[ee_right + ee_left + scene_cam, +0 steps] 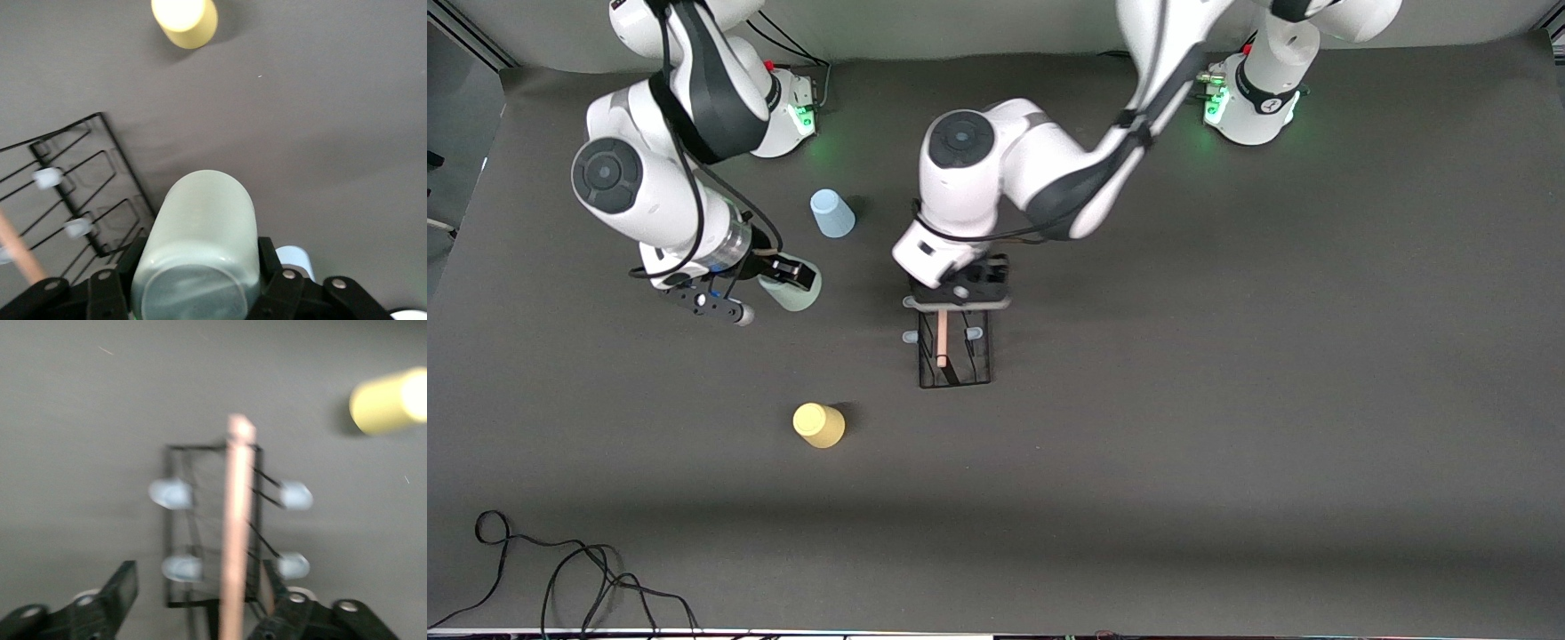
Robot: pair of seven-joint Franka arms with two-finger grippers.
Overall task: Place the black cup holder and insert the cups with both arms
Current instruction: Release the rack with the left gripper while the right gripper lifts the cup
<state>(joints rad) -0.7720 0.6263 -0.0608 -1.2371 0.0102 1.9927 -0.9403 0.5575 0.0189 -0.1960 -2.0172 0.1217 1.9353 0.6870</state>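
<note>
the right gripper [193,283] clamps the green cup [197,250] above the table; the left gripper [197,593] hangs spread wide around the black cup holder [955,342].

**Open mat at the camera side; clutter toward the right arm's end**

The rack [955,342] stands mid-table, the left gripper [959,293] open over its handle [943,340]. The right gripper [783,283] clamps the green cup [796,292] beside it. The blue cup [831,213] and yellow cup [819,424] flank that gap. Bare mat [1227,400] lies toward the left arm's end.
</note>
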